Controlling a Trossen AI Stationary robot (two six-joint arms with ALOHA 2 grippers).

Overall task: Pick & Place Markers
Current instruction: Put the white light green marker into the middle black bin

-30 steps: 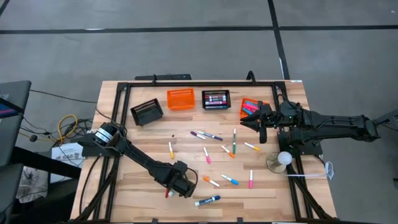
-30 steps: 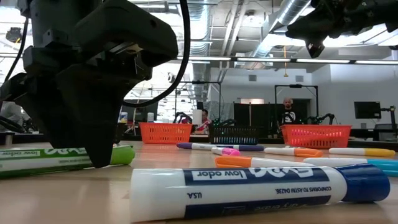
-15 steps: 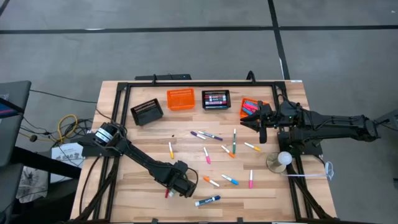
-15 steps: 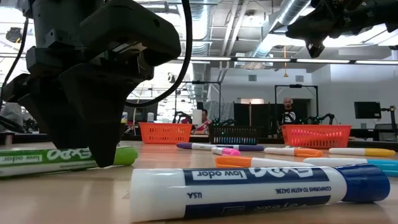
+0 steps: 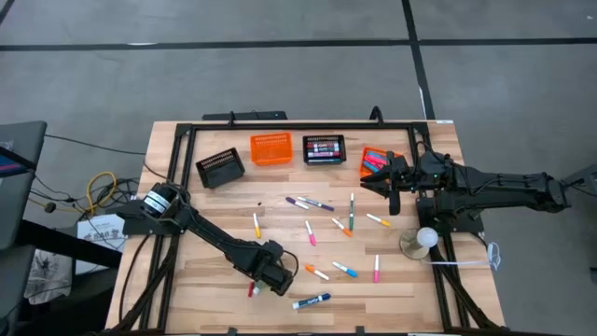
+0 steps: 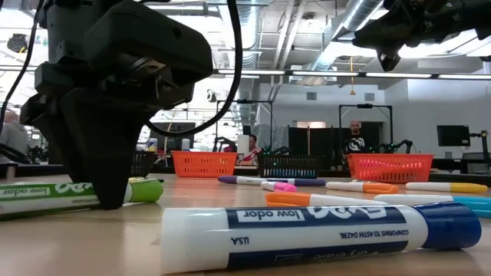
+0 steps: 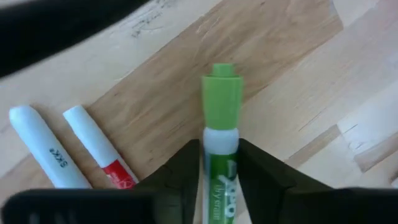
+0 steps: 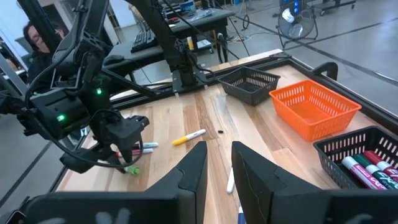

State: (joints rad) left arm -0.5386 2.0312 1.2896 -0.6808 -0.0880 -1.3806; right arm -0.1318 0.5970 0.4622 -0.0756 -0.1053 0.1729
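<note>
Left claw (image 7: 219,163) is down on the tabletop (image 5: 215,210), near its front edge, well in front of the angled black mesh basket (image 5: 220,167). Its fingers sit narrow around the barrel of a green marker (image 7: 221,134); green cap points away from the wrist, clear of the fingertips. In the low view the marker lies flat on the wood with the claw straddling it, not lifted. Two more markers lie just beside it, one with a red band (image 7: 99,146).

Handling judgement: marker is light, stiff, round and smooth plastic. It will roll or twist if pinched off-centre. Best hold is mid-barrel, across the body, as now; a cap-end pinch would let it swing. Not fragile, so a firm squeeze should do no harm.

A larger blue marker (image 5: 311,301) lies closer to the front edge, just right of the left claw. The remaining loose markers (image 5: 331,229) are scattered over the middle of the tabletop, right of and in front of the angled black basket.

Back row, rightward from that basket: orange basket (image 5: 270,148), then a black basket (image 5: 324,149) holding markers, then another orange basket (image 5: 376,161) with some inside.

Right claw (image 5: 366,183) hangs above the tabletop beside that last orange basket, fingers narrow and holding nothing, waiting.
</note>
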